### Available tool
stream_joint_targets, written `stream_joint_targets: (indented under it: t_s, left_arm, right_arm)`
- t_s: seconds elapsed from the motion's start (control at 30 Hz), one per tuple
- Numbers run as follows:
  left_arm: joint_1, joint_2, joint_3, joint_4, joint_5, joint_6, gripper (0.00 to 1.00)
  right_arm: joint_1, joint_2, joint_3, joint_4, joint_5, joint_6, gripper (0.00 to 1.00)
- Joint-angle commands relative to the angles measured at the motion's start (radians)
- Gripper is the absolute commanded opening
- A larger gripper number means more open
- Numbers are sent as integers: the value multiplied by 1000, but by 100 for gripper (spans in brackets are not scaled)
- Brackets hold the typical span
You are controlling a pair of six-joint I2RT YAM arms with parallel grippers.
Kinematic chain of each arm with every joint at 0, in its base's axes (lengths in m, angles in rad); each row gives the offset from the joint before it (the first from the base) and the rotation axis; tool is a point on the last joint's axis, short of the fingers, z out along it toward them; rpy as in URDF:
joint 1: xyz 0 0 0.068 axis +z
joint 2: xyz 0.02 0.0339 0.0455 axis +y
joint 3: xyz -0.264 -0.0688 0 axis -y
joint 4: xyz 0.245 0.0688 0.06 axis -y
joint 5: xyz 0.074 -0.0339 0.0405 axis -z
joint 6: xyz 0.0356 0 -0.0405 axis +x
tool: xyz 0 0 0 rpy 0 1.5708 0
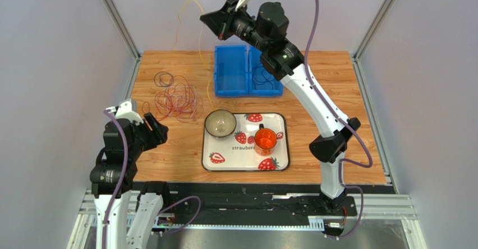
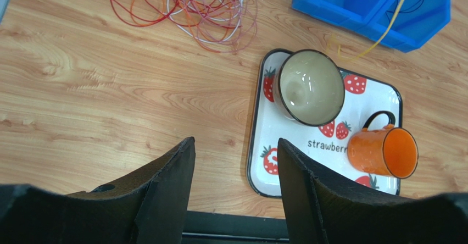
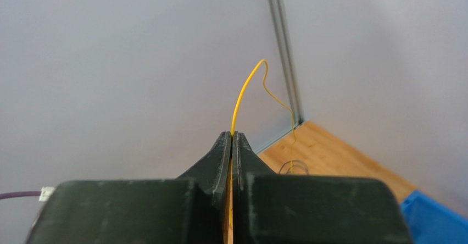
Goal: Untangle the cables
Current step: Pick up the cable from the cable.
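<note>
Two risks with yellow cable [image 3: 241, 98] pinched tight in right gripper [image 3: 232, 137] above far edge of table [image 1: 168, 159], left gripper [image 2: 235, 145] agape and empty: slipping free, or dragging red-and-white tangle [image 2: 192, 5] along

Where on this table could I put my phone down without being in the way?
Best bare wood: left of the strawberry tray, nearer than the red cable tangle. Another strip lies right of the tray and blue bins, though the right arm leans over it. Crowded: the tangle's corner, and beside the bins where the yellow cable hangs down.
</note>
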Motion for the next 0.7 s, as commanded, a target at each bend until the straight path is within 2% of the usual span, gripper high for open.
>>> stream_joint_targets:
  t_s: [0.0, 0.17, 0.3, 0.67]
  left_arm:
    - [-1, -12, -11, 39, -30, -5, 64]
    - [0, -22, -11, 36, -41, -11, 63]
    - [0, -32, -13, 35, -50, -14, 63]
    - [-1, -45, -16, 35, -56, -19, 61]
  right_arm:
    - [3, -87, -52, 195, 142, -163, 0]
    - [6, -74, -13, 327, 220, -231, 0]
    - [5, -34, 59, 339, 235, -309, 0]
    - [0, -25, -20, 469, 240, -488, 0]
